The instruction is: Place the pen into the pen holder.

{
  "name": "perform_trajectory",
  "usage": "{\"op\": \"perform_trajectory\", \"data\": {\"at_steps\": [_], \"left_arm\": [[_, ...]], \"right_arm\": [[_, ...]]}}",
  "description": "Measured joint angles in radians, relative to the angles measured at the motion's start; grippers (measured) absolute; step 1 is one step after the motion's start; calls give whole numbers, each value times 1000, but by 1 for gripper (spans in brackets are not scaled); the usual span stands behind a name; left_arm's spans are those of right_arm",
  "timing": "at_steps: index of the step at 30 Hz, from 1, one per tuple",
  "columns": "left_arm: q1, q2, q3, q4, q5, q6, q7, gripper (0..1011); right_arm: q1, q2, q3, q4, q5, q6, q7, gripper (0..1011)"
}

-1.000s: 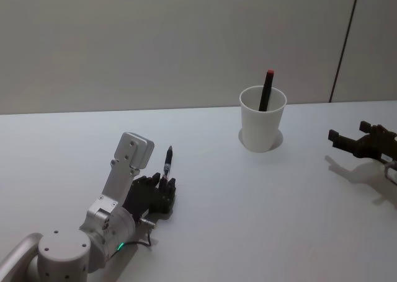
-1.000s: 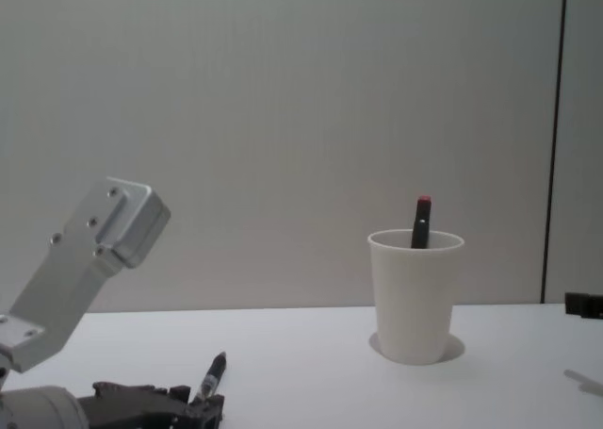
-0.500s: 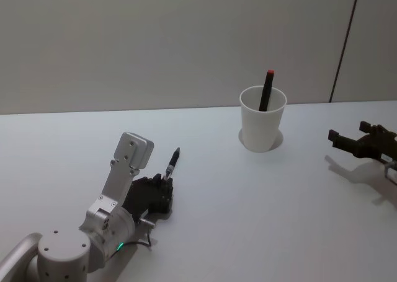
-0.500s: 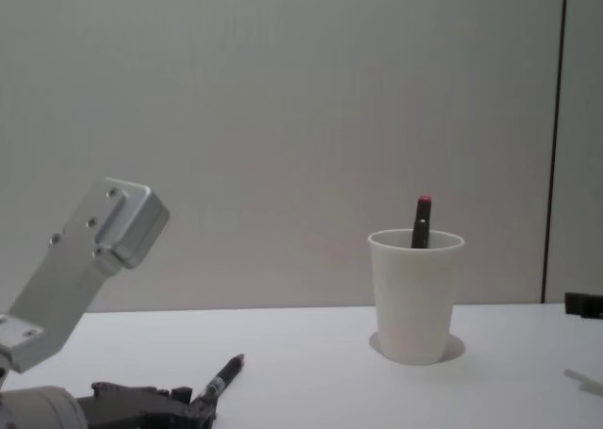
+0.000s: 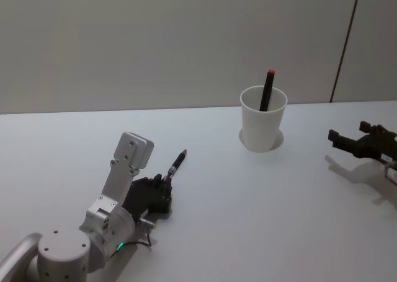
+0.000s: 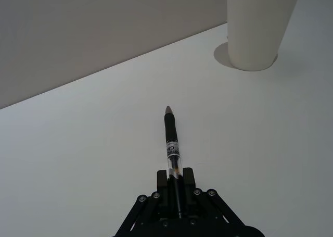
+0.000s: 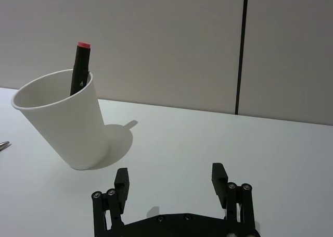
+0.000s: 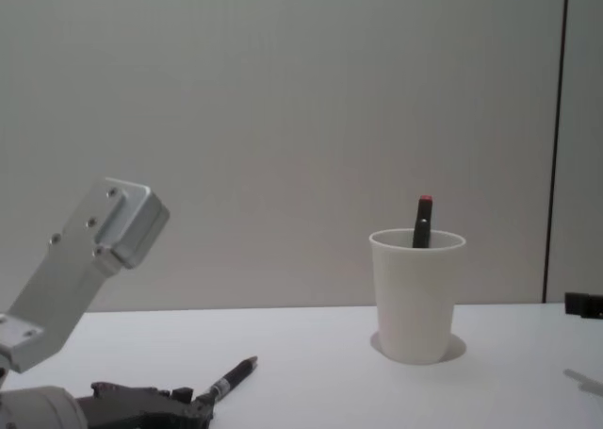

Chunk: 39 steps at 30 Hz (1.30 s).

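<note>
Toward the front left corner of the table (image 5: 248,220), the left gripper (image 6: 175,178) sits low over the surface and pinches the pen (image 6: 171,138) by its rear end. The pen lies along the table and points forward, its tip aimed roughly at the cup (image 5: 263,124). The cup stands upright near the far edge, right of the middle and well apart from the pen. A black marker (image 5: 267,90) with a red cap leans inside it against the far side of the rim.

The pen looks to be on its way to the cup. The grip is far back, so I would move gently to keep the long free end from swinging. The pen should rise clear of the rim before it crosses over, then be turned close to upright. I would bring it down into the open near side of the mouth, away from the marker. A paper cup is light, so a knock on its wall could shove it or tip it.

Near the right edge, the right gripper (image 7: 170,181) hangs idle with its fingers spread and empty.

The cup's inside and the marker's lower part are hidden. The pen's rear end is buried between the fingers. I cannot tell whether the left gripper touches the table. The left wrist view cuts off the cup's rim.
</note>
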<state>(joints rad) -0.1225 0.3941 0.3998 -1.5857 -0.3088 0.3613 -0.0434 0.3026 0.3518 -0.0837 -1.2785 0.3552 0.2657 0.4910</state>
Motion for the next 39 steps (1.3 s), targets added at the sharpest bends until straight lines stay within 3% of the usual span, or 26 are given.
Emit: {"op": "perform_trajectory", "data": {"at_steps": [39], "left_arm": [[0, 0, 0, 0, -1, 0, -1, 172]], "right_arm": [[0, 0, 0, 0, 0, 0, 0, 1002]]}}
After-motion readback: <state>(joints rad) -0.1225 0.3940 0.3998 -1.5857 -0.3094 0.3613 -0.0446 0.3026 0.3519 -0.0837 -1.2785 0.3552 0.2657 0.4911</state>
